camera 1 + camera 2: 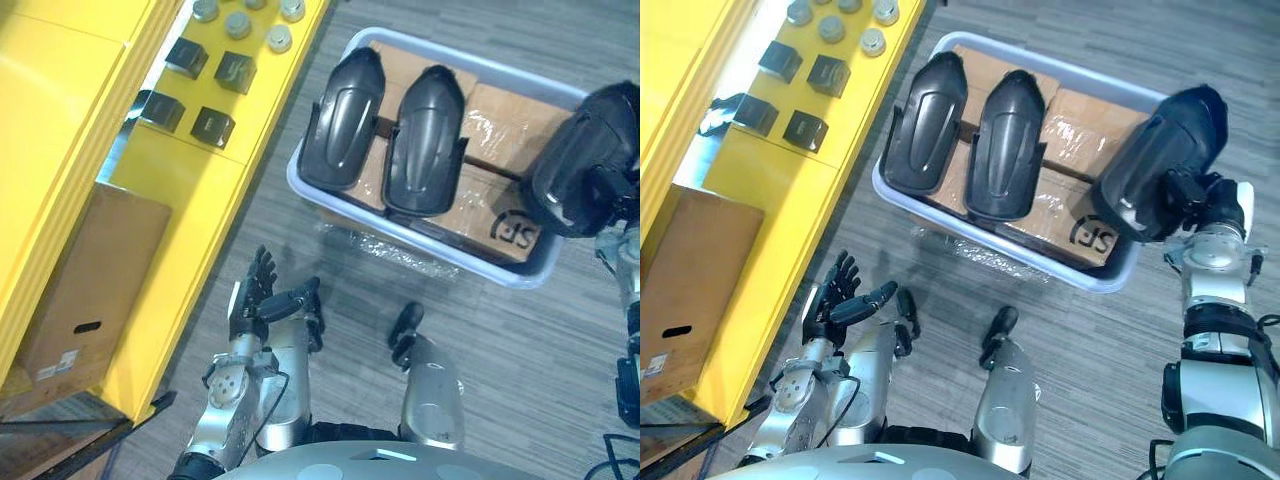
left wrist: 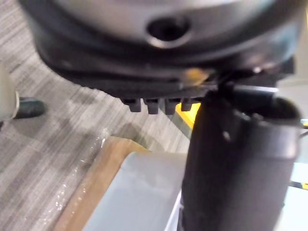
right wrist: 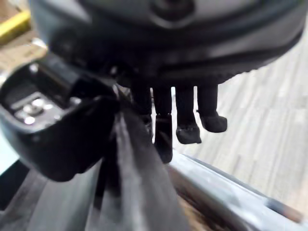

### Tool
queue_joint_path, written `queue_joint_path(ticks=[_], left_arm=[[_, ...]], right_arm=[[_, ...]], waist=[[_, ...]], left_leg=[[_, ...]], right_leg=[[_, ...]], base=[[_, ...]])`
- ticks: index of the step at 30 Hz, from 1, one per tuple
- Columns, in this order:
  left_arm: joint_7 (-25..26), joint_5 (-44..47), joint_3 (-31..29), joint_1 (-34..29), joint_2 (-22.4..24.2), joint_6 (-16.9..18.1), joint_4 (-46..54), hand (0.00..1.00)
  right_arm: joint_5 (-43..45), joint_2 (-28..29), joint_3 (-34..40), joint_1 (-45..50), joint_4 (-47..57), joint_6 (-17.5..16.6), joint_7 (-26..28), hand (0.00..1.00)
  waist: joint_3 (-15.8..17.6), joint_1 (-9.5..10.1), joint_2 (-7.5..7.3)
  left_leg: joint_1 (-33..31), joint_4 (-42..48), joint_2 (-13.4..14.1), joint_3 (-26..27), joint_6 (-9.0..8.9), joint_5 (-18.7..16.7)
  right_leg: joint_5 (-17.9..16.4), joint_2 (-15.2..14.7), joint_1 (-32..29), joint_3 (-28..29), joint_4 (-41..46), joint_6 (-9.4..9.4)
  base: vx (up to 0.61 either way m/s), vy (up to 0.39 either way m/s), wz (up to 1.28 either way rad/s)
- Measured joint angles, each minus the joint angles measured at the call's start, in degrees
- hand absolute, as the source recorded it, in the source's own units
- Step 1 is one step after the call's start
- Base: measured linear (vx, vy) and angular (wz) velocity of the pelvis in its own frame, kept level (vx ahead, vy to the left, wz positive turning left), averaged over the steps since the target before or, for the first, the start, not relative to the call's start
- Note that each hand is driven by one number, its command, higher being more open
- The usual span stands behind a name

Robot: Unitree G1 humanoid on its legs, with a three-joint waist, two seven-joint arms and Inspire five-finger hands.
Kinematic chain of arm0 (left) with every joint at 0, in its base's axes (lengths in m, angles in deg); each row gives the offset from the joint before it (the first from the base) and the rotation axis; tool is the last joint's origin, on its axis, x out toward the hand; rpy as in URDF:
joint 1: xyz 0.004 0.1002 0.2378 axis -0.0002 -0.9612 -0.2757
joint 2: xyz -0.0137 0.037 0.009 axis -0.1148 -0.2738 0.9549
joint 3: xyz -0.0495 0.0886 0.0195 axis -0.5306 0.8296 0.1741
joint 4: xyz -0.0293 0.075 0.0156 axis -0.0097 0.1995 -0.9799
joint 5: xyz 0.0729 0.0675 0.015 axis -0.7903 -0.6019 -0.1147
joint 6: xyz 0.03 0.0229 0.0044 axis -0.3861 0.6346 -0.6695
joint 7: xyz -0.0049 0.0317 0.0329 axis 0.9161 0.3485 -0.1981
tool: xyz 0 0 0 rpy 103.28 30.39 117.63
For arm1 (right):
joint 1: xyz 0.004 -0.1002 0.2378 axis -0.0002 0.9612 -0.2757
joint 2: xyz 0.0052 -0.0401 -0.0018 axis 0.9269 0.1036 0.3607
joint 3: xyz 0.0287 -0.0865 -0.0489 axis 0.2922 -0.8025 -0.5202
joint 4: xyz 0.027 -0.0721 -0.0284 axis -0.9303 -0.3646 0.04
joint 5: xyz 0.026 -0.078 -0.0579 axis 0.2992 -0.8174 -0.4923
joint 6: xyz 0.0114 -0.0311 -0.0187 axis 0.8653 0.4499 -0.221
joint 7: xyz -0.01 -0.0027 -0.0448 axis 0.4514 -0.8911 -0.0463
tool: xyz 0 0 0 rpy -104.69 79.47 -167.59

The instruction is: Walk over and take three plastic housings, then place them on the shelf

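A workshop or stockroom: yellow shelf [image 1: 180,190] of parts [image 1: 236,72], crate [image 1: 470,60] of cartons [image 1: 500,110]

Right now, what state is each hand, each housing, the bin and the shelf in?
Left hand: open, holding nothing.
Right hand: shut on the held housing.
Held housing: lifted, tilted, at the right end of the bin.
Two other housings: lying side by side in the bin, untouched.
Bin: on the floor, cardboard inside.
Shelf: no housing on the part in view.

3 housings [image 1: 342,118], 4 black blocks [image 1: 235,72], perhaps 5 discs [image 1: 238,22], 1 bin [image 1: 440,255].
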Motion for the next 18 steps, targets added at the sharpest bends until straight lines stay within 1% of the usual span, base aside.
queue_joint_path(ticks=[1, 3, 4, 6, 7, 8, 9, 10, 11, 12, 13, 15, 17, 18], left_arm=[[-0.3, 0.0, -0.3, -0.2, 0.0, 0.1, 0.5, 1.0], [-0.8, 0.0, -0.8, -0.1, 0.0, 0.1, 0.7, 1.0], [-0.8, 0.0, -0.9, -0.2, 0.0, 0.1, 0.9, 1.0], [-1.8, 0.8, -2.1, -0.7, 0.1, 0.0, 1.5, 1.0], [-1.9, 1.0, -2.6, -1.0, 0.1, -0.2, 2.0, 1.0], [-2.2, 2.5, -3.7, -1.7, 0.3, -0.5, 3.8, 1.0], [-2.4, 4.0, -5.3, -2.2, 1.2, -0.8, 6.1, 1.0], [-2.4, 4.9, -6.0, -2.3, 1.6, -0.8, 7.4, 1.0], [-2.4, 5.0, -7.8, -2.7, 2.0, -0.8, 9.9, 1.0], [-2.7, 5.2, -9.7, -2.6, 2.2, -1.0, 12.5, 1.0], [-3.0, 5.5, -10.4, -2.4, 2.2, -1.2, 13.7, 1.0], [-5.0, 7.1, -12.5, -0.6, 1.5, -3.6, 19.6, 1.0], [-6.9, 7.9, -12.8, 1.4, 0.3, -5.6, 22.0, 1.0], [-8.2, 9.4, -12.7, 3.0, -0.6, -7.4, 23.1, 1.0]], right_arm=[[-1.6, 1.0, 1.1, 1.0, 2.7, -0.7, -1.1, 0.0], [-4.5, 2.5, 2.4, 3.0, 7.3, -0.9, -3.3, 0.0], [-5.4, 3.1, 2.8, 3.6, 8.7, -0.9, -3.9, 0.0], [-8.9, 5.8, 3.7, 6.7, 14.1, -1.0, -5.9, 0.0], [-9.5, 6.5, 3.8, 7.7, 15.4, -1.0, -6.3, 0.0], [-11.9, 7.8, 4.4, 9.5, 18.4, -1.0, -6.6, 0.0], [-14.4, 8.1, 4.4, 11.9, 21.4, -1.0, -7.1, 0.0], [-15.7, 8.1, 4.4, 12.9, 22.9, -1.0, -7.3, 0.0], [-18.3, 8.3, 4.5, 14.5, 25.9, -1.1, -7.8, 0.0], [-20.6, 8.3, 4.6, 15.6, 28.6, -1.4, -8.0, 0.0], [-21.8, 8.3, 4.7, 16.1, 29.7, -1.7, -8.0, 0.0], [-27.3, 8.3, 4.9, 16.7, 34.2, -3.7, -8.0, 0.0], [-29.4, 8.3, 4.9, 16.7, 36.1, -5.4, -8.0, 0.0], [-30.9, 8.3, 4.8, 16.7, 37.0, -6.5, -8.0, 0.0]], waist=[[-0.2, -0.12, -1.12], [-1.2, -0.23, -2.76], [-1.6, -0.24, -3.16], [-4.0, -0.39, -4.59], [-4.7, -0.46, -4.94], [-5.7, -0.72, -5.32], [-7.2, -0.9, -5.37], [-7.7, -0.92, -5.42], [-9.0, -1.03, -5.37], [-10.5, -1.55, -5.33], [-11.0, -1.66, -5.33], [-13.1, -1.9, -5.29], [-14.4, -1.88, -5.23], [-15.3, -1.87, -5.2]], left_leg=[[1.3, -0.8, 0.0, 0.3, -0.12, 0.1], [3.2, -2.3, -0.1, 1.0, -0.49, 0.3], [3.7, -2.8, -0.1, 1.2, -0.57, 0.3], [5.4, -4.6, -0.2, 1.6, -0.9, 0.5], [5.8, -4.9, -0.3, 1.8, -1.01, 0.6], [6.9, -5.7, -0.4, 1.8, -1.31, 0.8], [7.8, -6.4, -0.7, 1.8, -1.42, 0.8], [8.4, -6.9, -0.9, 1.8, -1.62, 1.0], [9.3, -7.8, -1.3, 1.9, -1.69, 1.0], [9.8, -8.4, -1.5, 1.9, -1.77, 1.1], [10.1, -8.6, -1.6, 1.9, -1.77, 1.1], [11.9, -9.7, -2.1, 2.6, -1.82, 1.1], [12.9, -10.3, -2.3, 3.0, -1.82, 1.1], [13.3, -10.6, -2.3, 3.1, -1.83, 1.1]], right_leg=[[0.1, 0.2, 1.2, 0.0, -1.0, 0.06], [0.3, 0.5, 3.0, 0.0, -2.7, 0.29], [0.4, 0.7, 3.5, 0.0, -3.1, 0.43], [0.9, 1.3, 5.4, -0.1, -5.7, 0.73], [1.0, 1.4, 5.9, -0.3, -6.2, 0.82], [1.1, 1.6, 7.3, -0.8, -7.5, 1.05], [1.3, 1.8, 8.7, -1.3, -8.8, 1.35], [1.5, 2.0, 9.3, -1.4, -9.4, 1.54], [1.7, 2.1, 10.3, -1.6, -10.6, 1.85], [1.9, 2.1, 11.3, -2.0, -11.7, 2.15], [2.0, 2.1, 11.6, -2.1, -12.0, 2.27], [2.8, 2.1, 13.4, -2.1, -13.8, 3.0], [3.2, 2.0, 14.2, -2.2, -14.5, 3.39], [3.4, 2.0, 14.6, -2.3, -14.8, 3.64]], base=[[0.07, -0.009, -0.05], [0.08, 0.005, -0.06], [0.13, -0.016, -0.05], [0.15, -0.011, -0.01], [0.13, -0.001, 0.05], [0.13, -0.015, 0.11], [0.13, -0.017, 0.12], [0.12, -0.019, 0.1], [0.12, -0.007, 0.07], [0.11, 0.0, 0.07], [0.11, 0.015, 0.03], [0.08, 0.016, -0.08], [0.05, 0.025, -0.07], [0.04, 0.026, -0.05]])
